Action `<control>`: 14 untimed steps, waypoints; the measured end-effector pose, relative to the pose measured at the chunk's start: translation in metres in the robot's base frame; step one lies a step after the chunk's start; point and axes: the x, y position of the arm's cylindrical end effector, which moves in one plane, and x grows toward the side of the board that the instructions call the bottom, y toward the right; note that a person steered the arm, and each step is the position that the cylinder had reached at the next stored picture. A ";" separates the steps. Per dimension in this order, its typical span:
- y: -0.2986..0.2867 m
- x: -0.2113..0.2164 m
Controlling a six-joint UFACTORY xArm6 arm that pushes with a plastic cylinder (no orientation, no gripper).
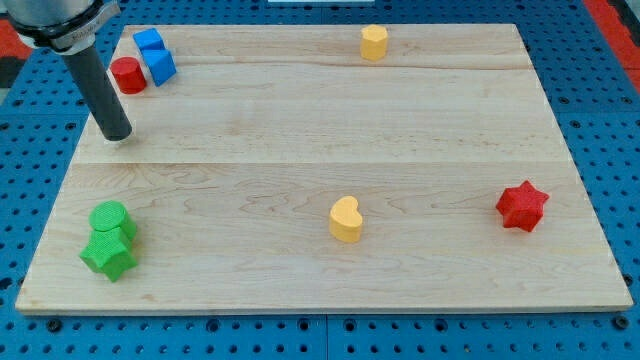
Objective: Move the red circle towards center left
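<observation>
Red circle [127,75] sits in the upper left of the frame, touching the blue blocks [153,54] on its right. Our tip [118,137] rests just below it, apart from it. No gripper on this rig, just a bare rod holding nothing. We judge we're at the approach step: next we need to get above the circle and push it down toward center left, clear of the 2 green blocks [110,240] in the lower left.

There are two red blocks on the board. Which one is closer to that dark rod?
The red circle at the view's top left, touching the blue block, just above my tip. The red star sits far right.
</observation>
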 end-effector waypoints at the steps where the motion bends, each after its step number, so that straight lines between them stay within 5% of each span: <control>1: 0.002 0.000; 4: 0.008 0.000; 7: -0.060 -0.013; 12: -0.050 -0.118; 14: 0.040 -0.101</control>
